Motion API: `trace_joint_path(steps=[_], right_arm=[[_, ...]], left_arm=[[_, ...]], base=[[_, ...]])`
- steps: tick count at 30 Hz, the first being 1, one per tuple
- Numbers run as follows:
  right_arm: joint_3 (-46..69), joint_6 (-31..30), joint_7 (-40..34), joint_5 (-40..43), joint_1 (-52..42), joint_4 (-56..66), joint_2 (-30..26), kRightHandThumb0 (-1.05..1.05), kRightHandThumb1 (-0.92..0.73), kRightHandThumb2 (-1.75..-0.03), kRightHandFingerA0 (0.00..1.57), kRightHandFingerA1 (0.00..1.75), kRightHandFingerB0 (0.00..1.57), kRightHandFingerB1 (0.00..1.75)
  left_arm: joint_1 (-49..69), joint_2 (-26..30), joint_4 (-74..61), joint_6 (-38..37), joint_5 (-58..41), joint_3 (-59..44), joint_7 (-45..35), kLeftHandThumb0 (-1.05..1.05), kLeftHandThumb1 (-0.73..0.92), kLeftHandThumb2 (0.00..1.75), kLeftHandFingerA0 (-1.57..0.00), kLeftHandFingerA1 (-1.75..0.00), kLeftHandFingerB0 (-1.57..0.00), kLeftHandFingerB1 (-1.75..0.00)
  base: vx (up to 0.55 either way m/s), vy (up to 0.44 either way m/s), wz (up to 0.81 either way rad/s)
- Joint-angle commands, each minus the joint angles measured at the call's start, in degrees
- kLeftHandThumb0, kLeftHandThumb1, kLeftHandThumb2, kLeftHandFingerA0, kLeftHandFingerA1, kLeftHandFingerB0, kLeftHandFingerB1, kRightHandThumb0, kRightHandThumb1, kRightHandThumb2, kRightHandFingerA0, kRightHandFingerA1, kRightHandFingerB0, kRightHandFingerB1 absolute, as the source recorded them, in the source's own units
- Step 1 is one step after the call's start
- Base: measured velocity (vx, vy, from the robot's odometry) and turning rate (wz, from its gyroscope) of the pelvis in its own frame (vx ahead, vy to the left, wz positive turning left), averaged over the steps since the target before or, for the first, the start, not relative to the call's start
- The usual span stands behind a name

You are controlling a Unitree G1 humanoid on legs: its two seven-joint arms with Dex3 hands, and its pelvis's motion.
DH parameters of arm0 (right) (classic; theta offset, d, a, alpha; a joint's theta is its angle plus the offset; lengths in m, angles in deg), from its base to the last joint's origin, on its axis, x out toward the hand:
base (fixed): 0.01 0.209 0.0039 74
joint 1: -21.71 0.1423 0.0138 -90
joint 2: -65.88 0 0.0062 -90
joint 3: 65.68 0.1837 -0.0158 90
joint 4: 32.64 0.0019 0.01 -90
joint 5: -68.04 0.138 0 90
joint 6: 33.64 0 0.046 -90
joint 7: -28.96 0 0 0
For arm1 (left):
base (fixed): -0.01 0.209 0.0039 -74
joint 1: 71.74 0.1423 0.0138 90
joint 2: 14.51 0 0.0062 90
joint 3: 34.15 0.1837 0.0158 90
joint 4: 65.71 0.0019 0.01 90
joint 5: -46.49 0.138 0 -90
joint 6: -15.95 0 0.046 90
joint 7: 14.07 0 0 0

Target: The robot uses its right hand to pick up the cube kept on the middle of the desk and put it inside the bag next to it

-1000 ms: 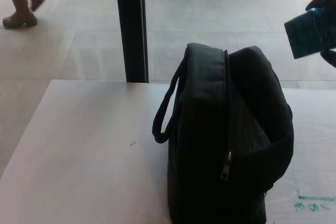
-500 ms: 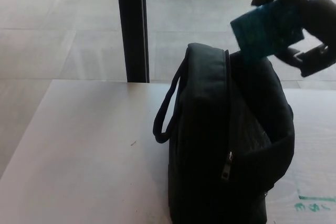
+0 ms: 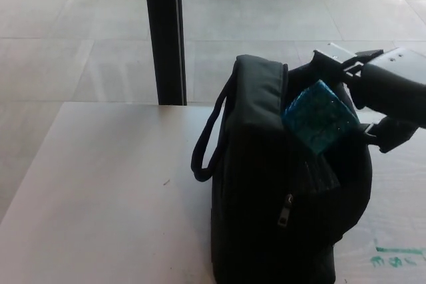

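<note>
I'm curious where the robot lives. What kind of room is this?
Probably a big indoor hall or office lobby, not a home. The floor is wide, shiny pale tile with light patches on it, a dark pillar stands behind, and the bag sits on a plain white desk.

One black bag (image 3: 266,184) with one carrying handle (image 3: 208,144) and one zipper pull (image 3: 287,209) was counted on one white desk (image 3: 100,197). One blue-green cube (image 3: 319,116) and one robot hand (image 3: 373,98) were seen. One dark post (image 3: 165,31) and one green marking (image 3: 397,257) were also counted.
</note>
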Motion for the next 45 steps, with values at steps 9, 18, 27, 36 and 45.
trace_joint_path(steps=[9,18,27,36,45], right_arm=[[-3.7,-1.0,4.6,-2.4,2.4,2.8,5.1,-0.42,-0.45,-0.94,1.22,1.37,0.84,0.78],[-11.6,-22.5,35.7,-20.4,8.7,16.0,2.2,-0.63,-0.41,-0.79,0.0,0.15,0.0,0.09],[-13.3,-20.8,42.2,-24.7,11.8,14.2,-1.3,-0.73,-0.41,-0.88,0.0,0.2,0.03,0.1],[-5.4,-29.1,42.8,-13.4,14.7,12.5,-2.2,-0.74,-0.6,-0.59,0.0,0.18,0.19,0.31],[11.4,-34.1,34.6,1.4,13.3,11.9,-2.3,-0.65,-0.65,-0.6,0.3,0.45,0.43,0.37]], left_arm=[[1.1,0.7,-0.5,-0.5,0.2,0.4,0.5,-0.86,0.68,0.77,-0.31,-0.54,-0.25,-0.42],[1.2,0.9,-0.4,-0.7,0.1,0.5,0.2,-0.81,0.81,0.64,-0.31,-0.52,-0.28,-0.38],[0.6,1.1,0.7,-0.9,0.3,0.3,1.1,-0.86,0.69,0.78,-0.32,-0.54,-0.26,-0.42],[1.2,0.9,-1.0,-0.5,0.1,0.4,0.6,-0.84,0.68,0.8,-0.31,-0.56,-0.26,-0.43],[1.2,1.0,-0.1,-1.0,0.7,0.8,1.0,-0.85,0.68,0.78,-0.32,-0.56,-0.26,-0.43]], base=[[0.0,0.0,0.0],[0.0,0.0,0.0],[0.0,0.0,0.0],[0.0,0.0,0.0],[0.0,0.0,0.0]])
